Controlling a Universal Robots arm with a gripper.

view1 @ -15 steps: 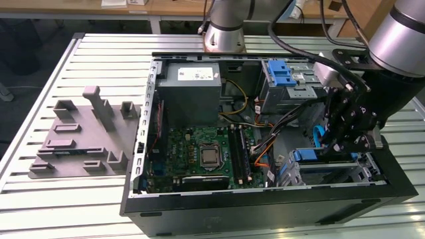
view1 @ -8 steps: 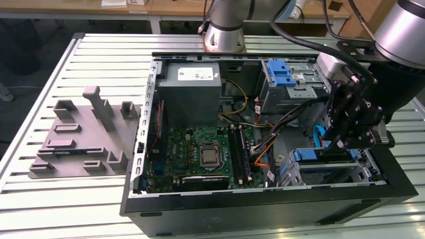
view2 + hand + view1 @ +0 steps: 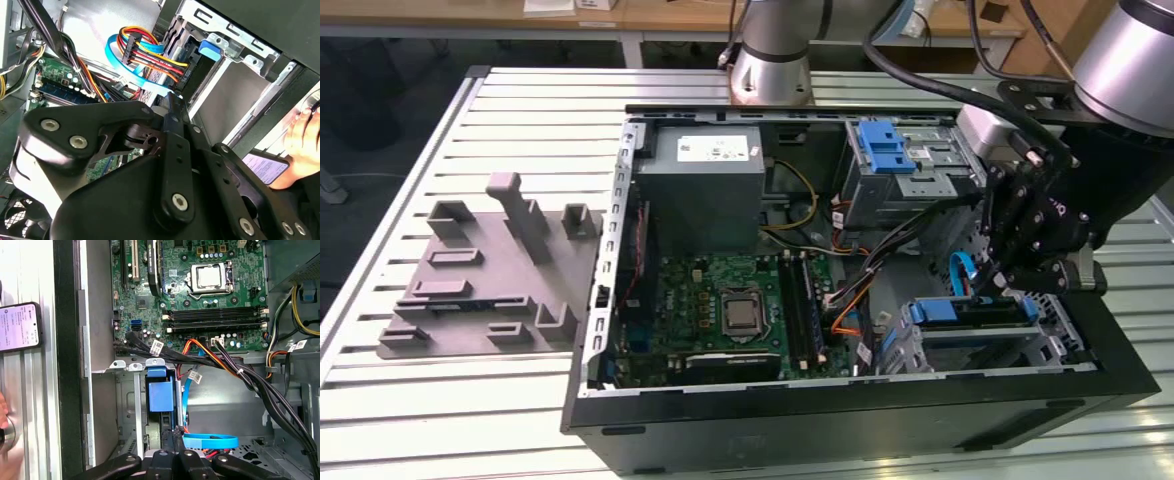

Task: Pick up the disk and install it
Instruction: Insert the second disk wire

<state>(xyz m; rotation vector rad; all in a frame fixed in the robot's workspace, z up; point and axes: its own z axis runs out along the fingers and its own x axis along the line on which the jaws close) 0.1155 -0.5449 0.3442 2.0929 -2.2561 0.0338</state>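
Note:
The disk [image 3: 969, 312] sits in the lower drive bay at the front right corner of the open computer case [image 3: 854, 400]. Its blue plastic rail faces up, and in the first wrist view the blue end of the disk [image 3: 161, 392] lies in the bay's slot. My gripper [image 3: 1005, 289] hangs just above that bay with its black fingers pressed together. In the first wrist view my gripper [image 3: 175, 434] has its tips at the near end of the disk. I cannot tell whether they touch it. In the second wrist view my gripper [image 3: 170, 102] points into the case with nothing between its fingers.
A bundle of black, orange and blue cables [image 3: 907, 250] crosses beside the bay. A second drive cage with a blue latch [image 3: 891, 150] stands at the back right. The grey power supply box [image 3: 707, 185] and motherboard [image 3: 734, 300] lie to the exterior view's left. A hand is near a phone [image 3: 20, 327] on the table beside the case.

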